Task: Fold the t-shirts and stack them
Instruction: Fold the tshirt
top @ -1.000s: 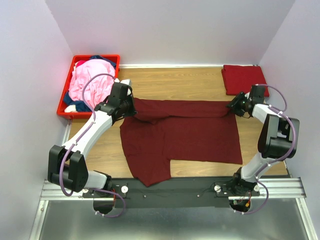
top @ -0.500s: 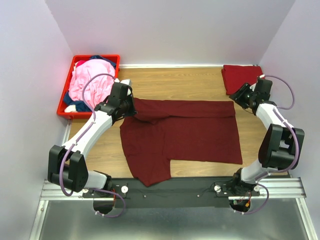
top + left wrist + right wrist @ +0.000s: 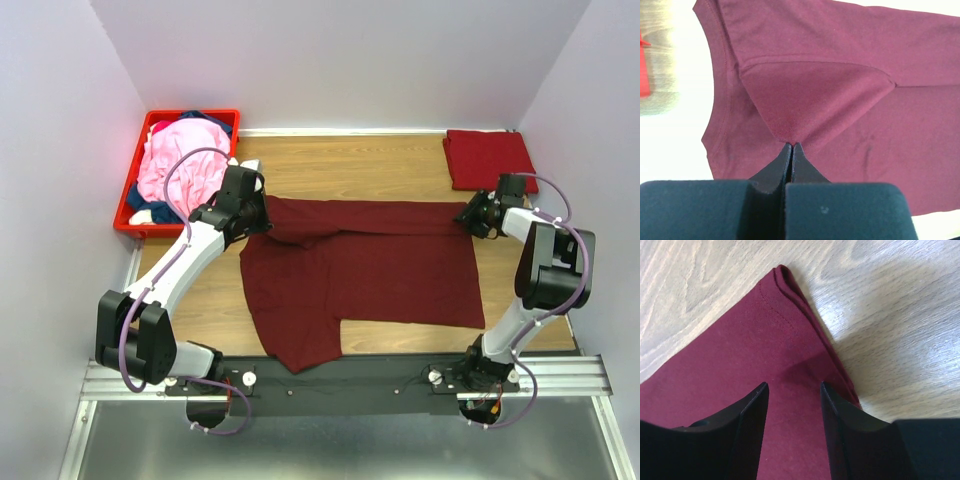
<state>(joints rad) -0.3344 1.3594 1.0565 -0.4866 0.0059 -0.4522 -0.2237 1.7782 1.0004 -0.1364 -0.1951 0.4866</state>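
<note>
Overhead view, bottom of frame to top. The mounting rail [image 3: 100,378] carrying both arm bases runs along the bottom edge. Above it lies the wooden counter [image 3: 380,165], and a maroon t-shirt [image 3: 370,265] is spread across the middle of it. One sleeve of this shirt points toward the lower centre of the frame. The edge of the shirt nearest the top of the frame is doubled over into a long band that runs from left of centre to right of centre.

At the left end of that band, the left claw [image 3: 262,215] is clenched on the cloth. In the left wrist view its fingertips meet and pinch a raised peak of maroon fabric, while the cloth around the peak lies flat.

At the right end of the band, the right claw [image 3: 470,213] is released. In the right wrist view its two fingers stand apart above the doubled corner of the shirt. Cloth shows between and below the fingers, and bare wood shows just beyond the hem. Whether the fingertips touch the fabric cannot be told.

Farther back, in the upper left of the overhead view, a red crate [image 3: 195,113] sits at the counter's edge. It holds a crumpled pink t-shirt [image 3: 175,170] with a navy t-shirt [image 3: 205,120] showing beneath it. In the upper right corner, just behind the spread shirt's right end, a folded red t-shirt [image 3: 488,158] lies flat on the counter against the back wall.
</note>
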